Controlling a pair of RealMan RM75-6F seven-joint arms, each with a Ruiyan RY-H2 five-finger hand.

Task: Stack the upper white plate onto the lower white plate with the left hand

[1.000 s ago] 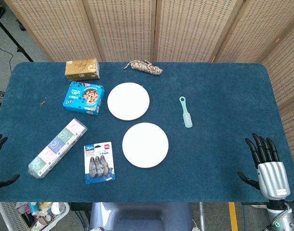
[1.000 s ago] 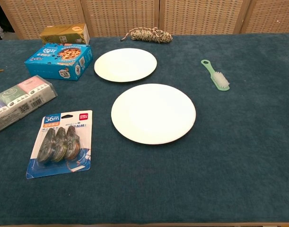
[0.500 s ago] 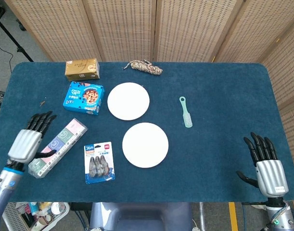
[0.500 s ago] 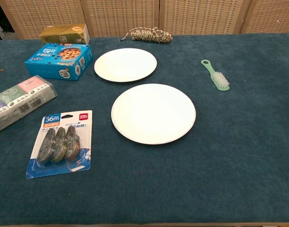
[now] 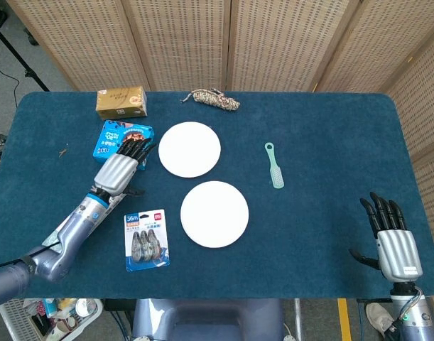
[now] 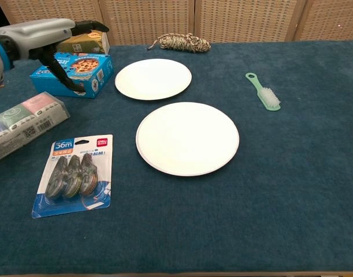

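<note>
The upper white plate (image 5: 190, 148) (image 6: 153, 78) lies flat on the blue cloth, further back. The lower white plate (image 5: 214, 214) (image 6: 187, 138) lies just in front of it and slightly right. The two are apart. My left hand (image 5: 121, 168) (image 6: 49, 34) hovers open, fingers stretched out, over the blue biscuit box, left of the upper plate and not touching it. My right hand (image 5: 392, 238) hovers open at the table's front right corner, fingers spread, holding nothing. It does not show in the chest view.
A blue biscuit box (image 5: 120, 138) (image 6: 78, 72) and a tan box (image 5: 121, 101) sit at the back left. A tape pack (image 5: 147, 239) (image 6: 76, 173), a long wrapped pack (image 6: 23, 122), a rope bundle (image 5: 214, 98) and a green brush (image 5: 274, 165) (image 6: 264, 92) lie around the plates.
My left arm has swung in from the table's left edge, forward and rightward, and its hand now hovers by the biscuit box. The right hand barely moved. The plates stayed put.
</note>
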